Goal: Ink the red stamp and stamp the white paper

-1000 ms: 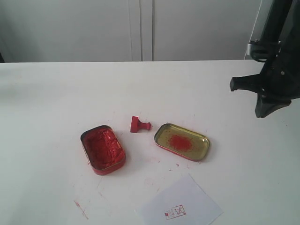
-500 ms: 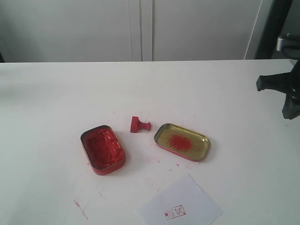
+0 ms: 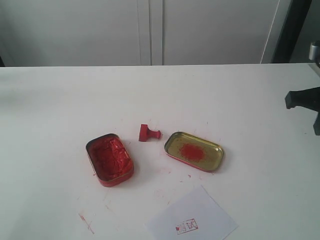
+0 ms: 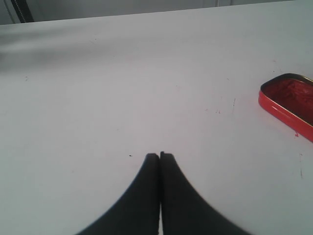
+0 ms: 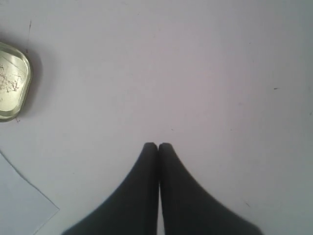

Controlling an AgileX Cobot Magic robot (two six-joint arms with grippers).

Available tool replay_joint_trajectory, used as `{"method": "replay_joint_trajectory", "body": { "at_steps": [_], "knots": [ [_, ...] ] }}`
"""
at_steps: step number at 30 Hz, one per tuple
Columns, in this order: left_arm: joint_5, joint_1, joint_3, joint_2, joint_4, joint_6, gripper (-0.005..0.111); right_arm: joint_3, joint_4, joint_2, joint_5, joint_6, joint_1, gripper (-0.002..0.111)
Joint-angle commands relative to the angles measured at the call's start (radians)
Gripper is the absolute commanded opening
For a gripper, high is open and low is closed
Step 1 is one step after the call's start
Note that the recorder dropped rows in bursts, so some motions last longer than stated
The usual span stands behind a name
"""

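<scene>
**Stamp on its side between two tins, both tools clenched on nothing**

Nearest, right of centre, the white paper [image 3: 191, 220] lies flat on the white desk [image 3: 60, 100]. It is a thin sheet turned at a slant, with a small square red imprint [image 3: 187, 226] by its near edge. Faint red smears [image 3: 86, 223] mark the desk to its left.

Farther back sit two shallow, rounded rectangular tins. On the left is the red ink tin [image 3: 109, 159], filled with lumpy, glossy red paste. On the right is the gold lid [image 3: 194, 151], smooth metal with a red blot in its middle.

Just beyond the gap between them lies the red stamp [image 3: 148, 133], tipped on its side. Its flat base faces left and its narrow knob points right toward the lid, touching neither tin.

At the right edge a dark part of the right arm [image 3: 304, 99] shows above the desk. The right tool [image 5: 158, 145] has its tapered black fingers pressed together over bare desk. The left tool [image 4: 159, 155] is clenched the same way, well left of the ink tin.

Pale flat panels [image 3: 150, 30] stand behind the desk.
</scene>
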Motion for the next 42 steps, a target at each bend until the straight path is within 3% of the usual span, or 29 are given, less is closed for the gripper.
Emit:
{"method": "replay_joint_trajectory", "body": {
  "at_steps": [1, 9, 42],
  "knots": [
    [-0.004, 0.000, 0.005, -0.005, -0.005, -0.004, 0.000, 0.055, -0.014, -0.052, -0.062, -0.010, -0.006, 0.000],
    [-0.004, 0.000, 0.005, -0.005, -0.005, -0.004, 0.000, 0.159, -0.014, -0.138, -0.160, -0.012, -0.006, 0.000],
    [-0.004, 0.000, 0.005, -0.005, -0.005, -0.004, 0.000, 0.384, -0.019, -0.830, -0.167, -0.069, -0.006, 0.000]
  ]
}}
